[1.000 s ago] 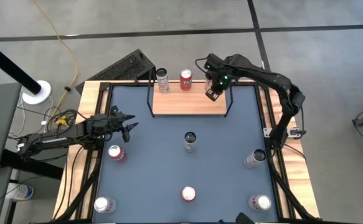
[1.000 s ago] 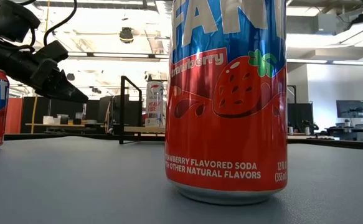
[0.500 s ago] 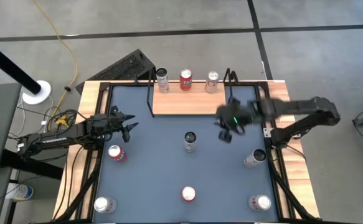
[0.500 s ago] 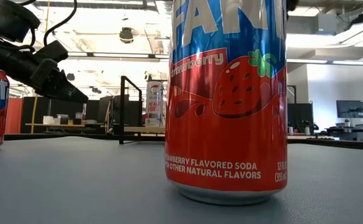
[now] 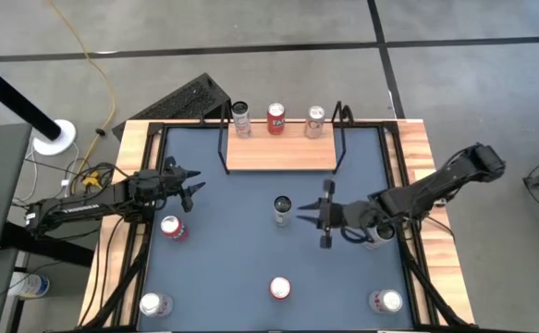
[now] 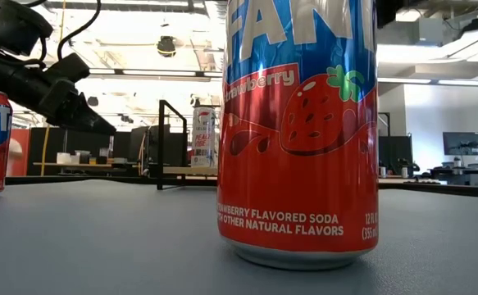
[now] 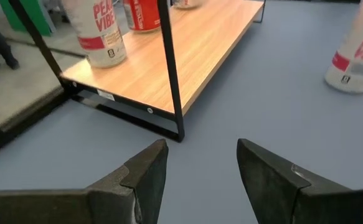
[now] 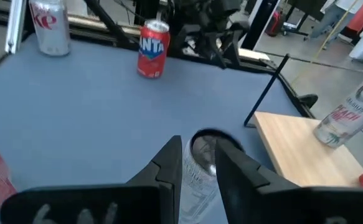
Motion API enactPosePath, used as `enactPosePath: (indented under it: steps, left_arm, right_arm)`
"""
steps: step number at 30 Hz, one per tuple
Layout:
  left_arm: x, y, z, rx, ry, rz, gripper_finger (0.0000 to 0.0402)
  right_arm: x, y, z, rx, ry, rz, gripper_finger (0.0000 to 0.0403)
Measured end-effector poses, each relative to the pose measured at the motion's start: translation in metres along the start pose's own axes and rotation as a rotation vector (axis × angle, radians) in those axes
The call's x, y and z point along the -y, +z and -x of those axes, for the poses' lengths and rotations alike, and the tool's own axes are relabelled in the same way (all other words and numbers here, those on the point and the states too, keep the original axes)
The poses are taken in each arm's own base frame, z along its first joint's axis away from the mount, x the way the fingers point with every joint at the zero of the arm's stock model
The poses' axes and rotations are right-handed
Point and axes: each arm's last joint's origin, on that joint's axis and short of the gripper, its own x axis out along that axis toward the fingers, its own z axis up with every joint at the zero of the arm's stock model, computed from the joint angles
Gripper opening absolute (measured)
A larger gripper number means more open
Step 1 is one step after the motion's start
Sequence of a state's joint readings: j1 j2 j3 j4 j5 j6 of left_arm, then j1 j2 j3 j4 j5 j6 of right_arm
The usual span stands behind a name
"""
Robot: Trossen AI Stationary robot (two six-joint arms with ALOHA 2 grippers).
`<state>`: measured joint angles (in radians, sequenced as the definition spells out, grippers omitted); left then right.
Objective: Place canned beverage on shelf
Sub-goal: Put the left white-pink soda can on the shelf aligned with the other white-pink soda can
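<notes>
The shelf point(image 5: 280, 154) is smooth light wood on thin black metal wire. The desk point(image 5: 241, 268) top is flat, matt blue-grey, with a light wood rim. The cans point(image 6: 300, 131) are shiny metal. The arms look like dull black plastic.

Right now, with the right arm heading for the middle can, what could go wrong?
1. The right gripper comes in high from the side with jaws only narrowly apart. They look narrower than the middle can, so they could knock it over rather than straddle it.
2. The shelf already holds three cans in a row along its back edge, so a fourth, set down in front, may bump one.
3. The left gripper waits with jaws apart near the shelf's left post, so paths may cross.
</notes>
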<state>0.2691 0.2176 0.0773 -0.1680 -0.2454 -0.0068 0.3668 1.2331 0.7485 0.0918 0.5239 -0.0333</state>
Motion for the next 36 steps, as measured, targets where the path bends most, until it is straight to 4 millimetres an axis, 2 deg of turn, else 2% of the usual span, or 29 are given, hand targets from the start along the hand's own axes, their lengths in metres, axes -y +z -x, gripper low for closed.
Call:
enactPosePath:
  steps: [4,9,13,17,21,28,31,36]
  left_arm:
    - [0.000,0.000,0.000,0.000,0.000,-0.024,0.0184]
    - [0.000,0.001,0.000,0.013,-0.001,0.111,0.0184]
    - [0.000,0.004,0.000,0.048,-0.013,0.326,0.0184]
    - [-0.001,0.007,0.000,0.087,0.035,0.367,0.0184]
    - [0.000,0.014,0.001,0.147,-0.010,0.323,0.0184]
    - [0.008,0.029,0.004,0.291,-0.297,0.109,0.0184]
    - [0.009,0.035,0.003,0.354,-0.312,0.047,0.0184]
    - [0.011,0.048,0.000,0.461,-0.318,-0.038,0.0184]
  right_arm:
    - [-0.005,-0.009,-0.009,0.002,-0.003,0.005,0.0097]
    - [-0.008,-0.012,-0.013,0.038,-0.014,0.052,0.0097]
    - [-0.006,-0.014,-0.013,0.027,-0.081,0.103,0.0097]
    - [-0.001,-0.015,-0.015,0.011,-0.107,0.148,0.0097]
    - [0.007,-0.017,-0.019,0.004,-0.138,0.161,0.0097]
    - [0.023,-0.038,-0.025,-0.006,-0.197,0.159,0.0097]
    - [0.029,-0.047,-0.027,0.002,-0.222,0.158,0.0097]
    - [0.037,-0.045,-0.026,0.039,-0.251,0.162,0.0097]
